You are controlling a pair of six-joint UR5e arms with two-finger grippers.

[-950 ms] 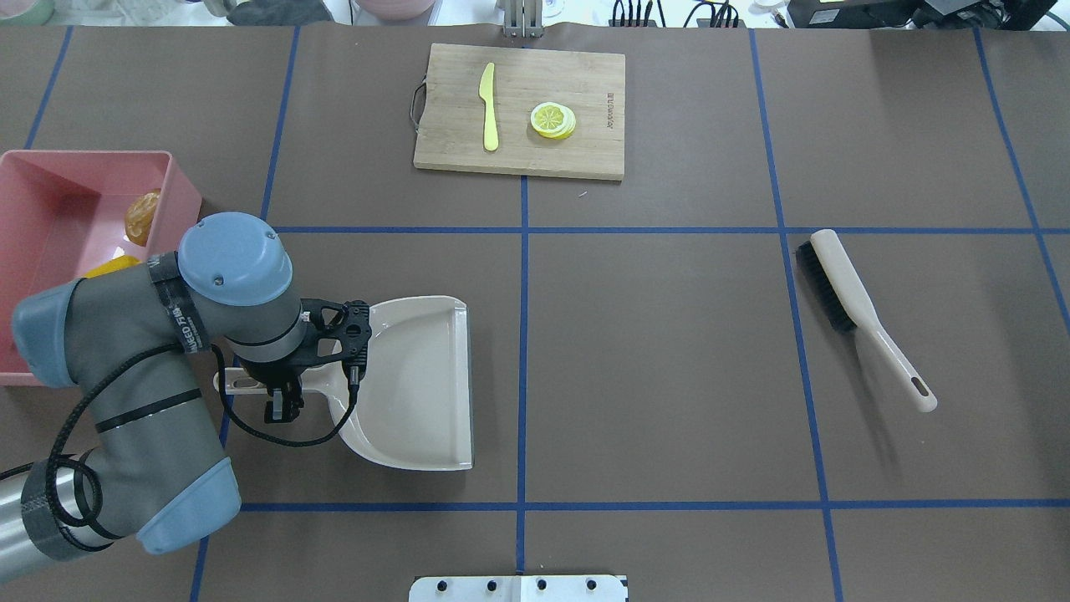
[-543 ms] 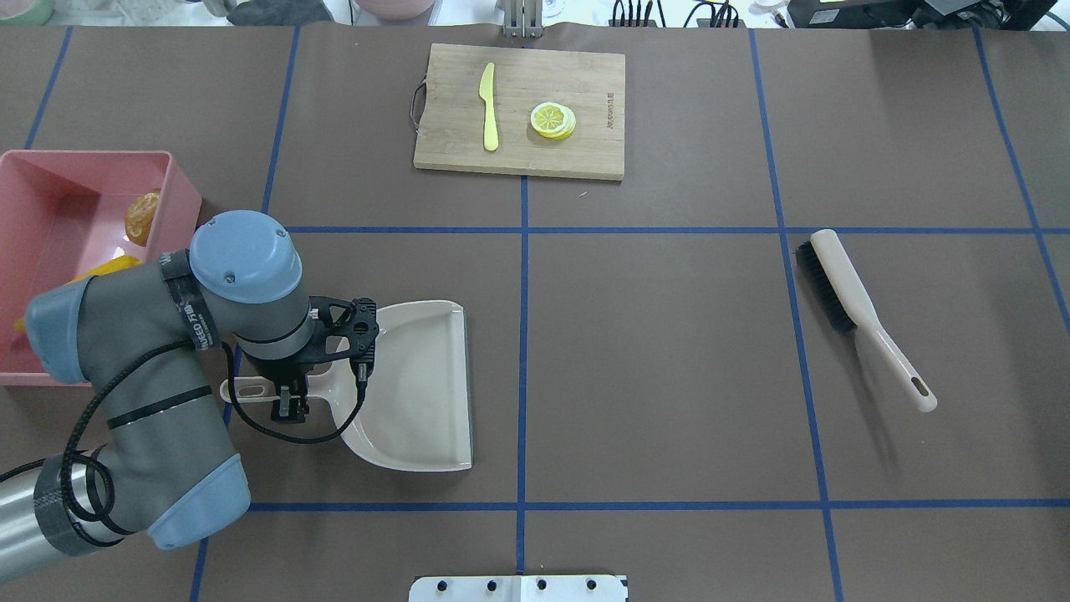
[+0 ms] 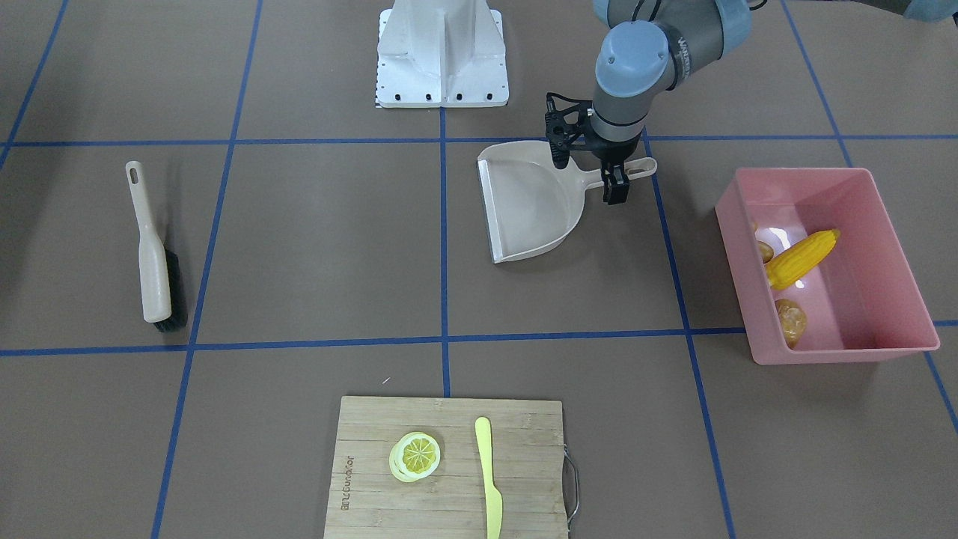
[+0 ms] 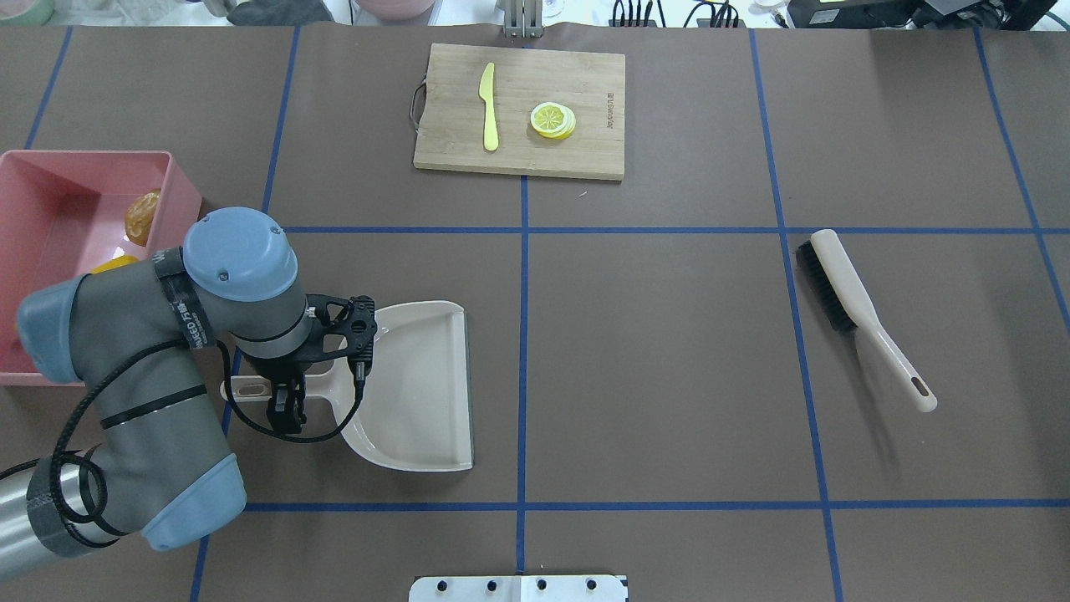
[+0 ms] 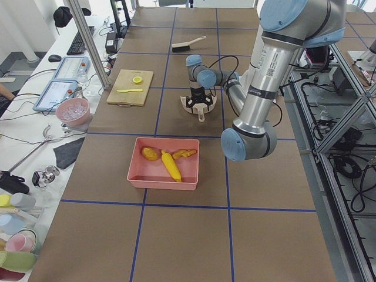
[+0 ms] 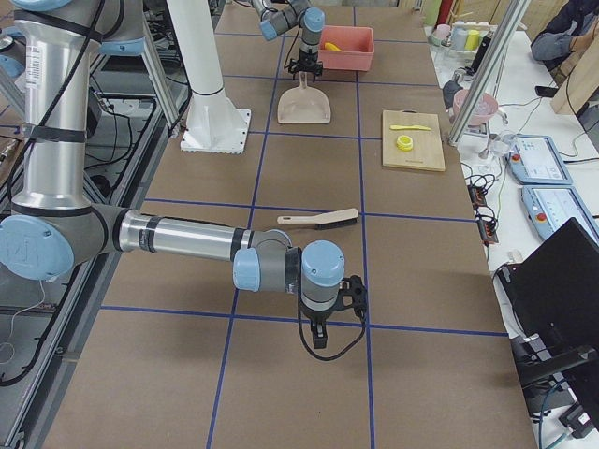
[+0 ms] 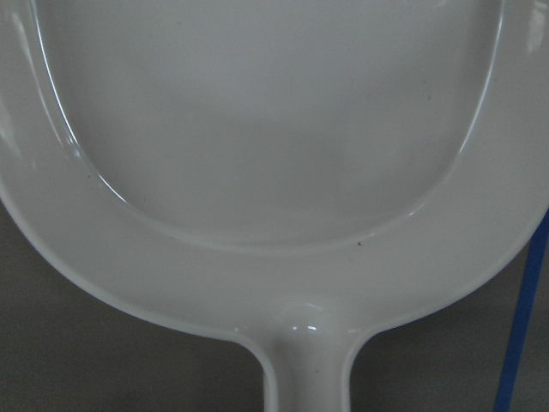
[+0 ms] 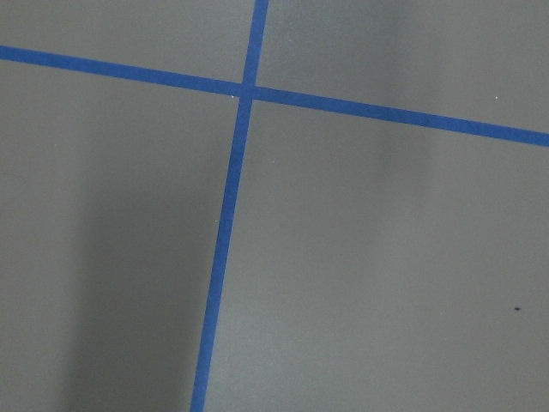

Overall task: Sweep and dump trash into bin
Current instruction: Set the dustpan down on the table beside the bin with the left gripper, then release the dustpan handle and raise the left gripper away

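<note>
The bench [image 4: 669, 351] is carrying the pink bin [image 3: 846, 352] at the robot's left end. The bin is holding the corn [image 3: 801, 258], potato [image 3: 791, 318] and ginger [image 5: 184, 154]. The dustpan [image 4: 418, 376] is lying flat near the bin, not touching it. The left claw [image 3: 615, 187] is hanging over the dustpan's handle, and the right claw [image 6: 318, 335] is hovering over the bench; the left one is open, but I cannot tell whether the right one is apart or together.
</note>
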